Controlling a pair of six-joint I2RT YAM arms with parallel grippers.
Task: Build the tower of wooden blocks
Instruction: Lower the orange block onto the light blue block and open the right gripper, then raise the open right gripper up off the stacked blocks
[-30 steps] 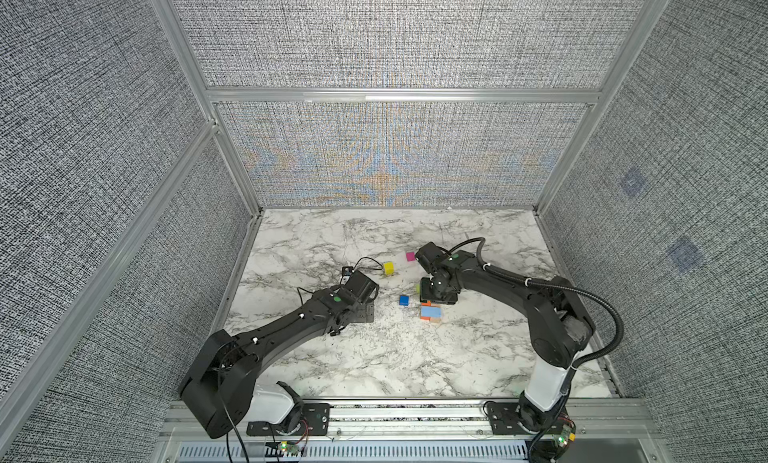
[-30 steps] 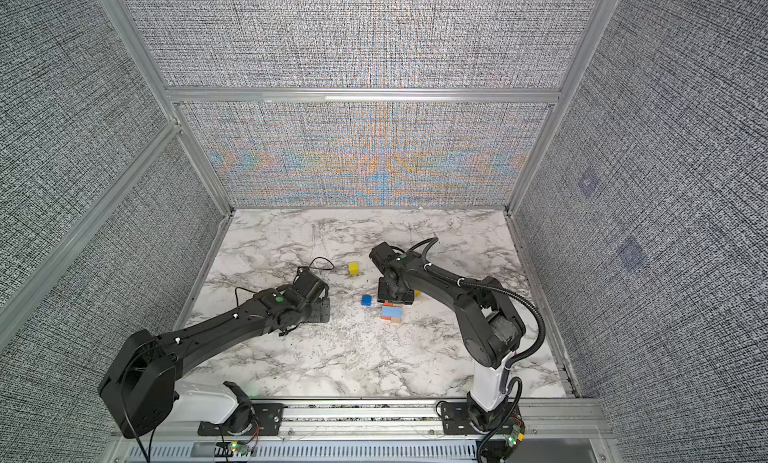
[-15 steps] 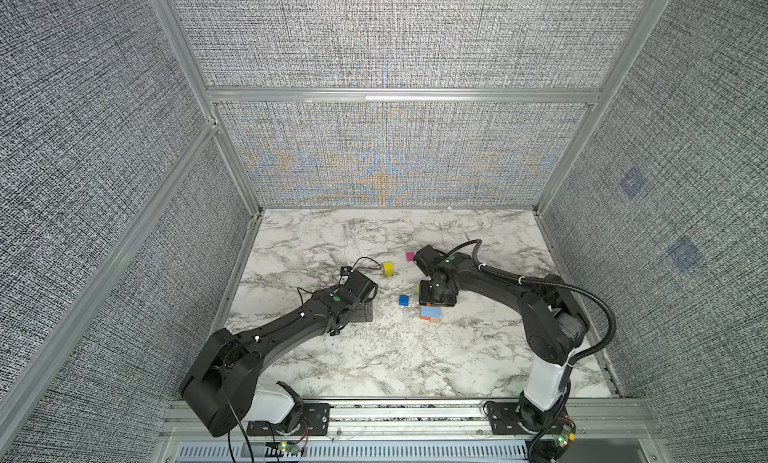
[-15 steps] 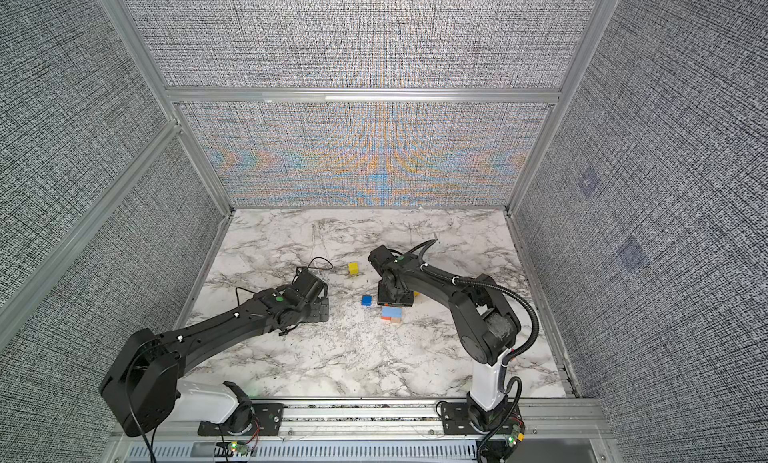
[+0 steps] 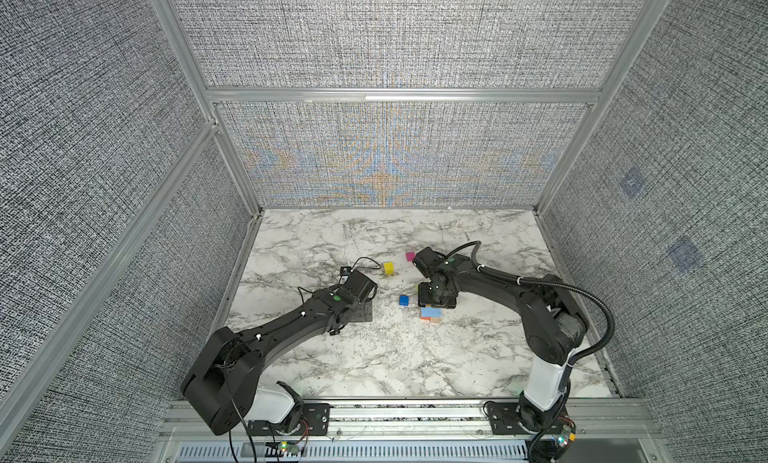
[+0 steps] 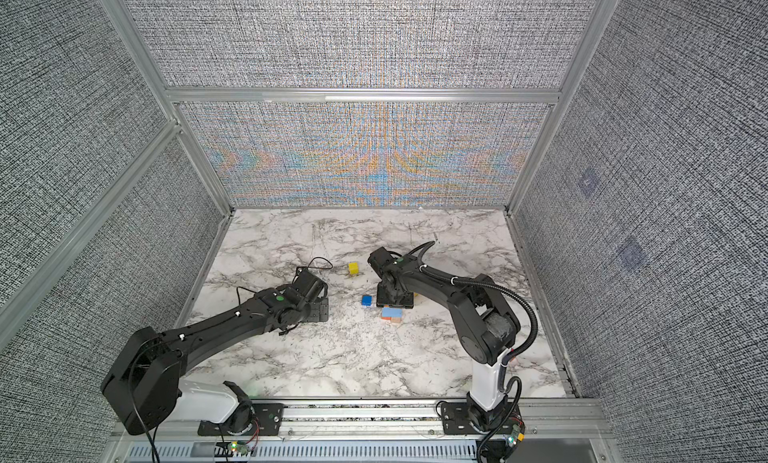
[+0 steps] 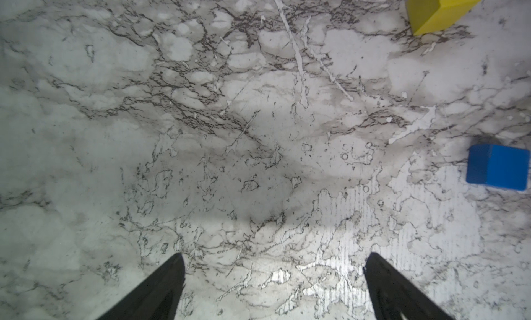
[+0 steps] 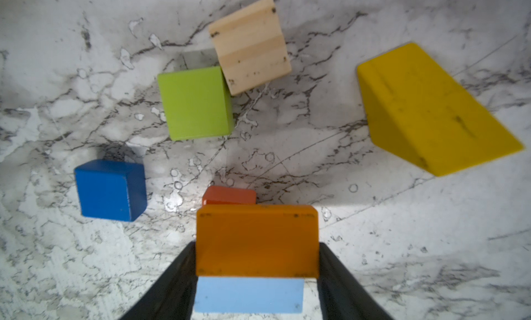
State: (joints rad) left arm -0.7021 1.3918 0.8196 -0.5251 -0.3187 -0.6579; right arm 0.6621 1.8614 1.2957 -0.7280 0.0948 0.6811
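Squarely inside the right gripper [image 8: 257,248] sits the orange brick [image 8: 255,232], long axis spanning jaw to jaw, atop the light blue brick [image 8: 248,294]; clamped or not, I cannot tell; left gripper [image 7: 273,261] wide, empty.

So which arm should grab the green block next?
Right, probably. The green block lies close to the right gripper, which straddles the orange brick. The left gripper, open, sees only the blue cube and yellow cube.

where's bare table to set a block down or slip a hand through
Free: the far strip between back wall and yellow cube; the near stretch from light blue brick to front rail. Crowded: around the right pincer, among blue cube, green block and tan block.
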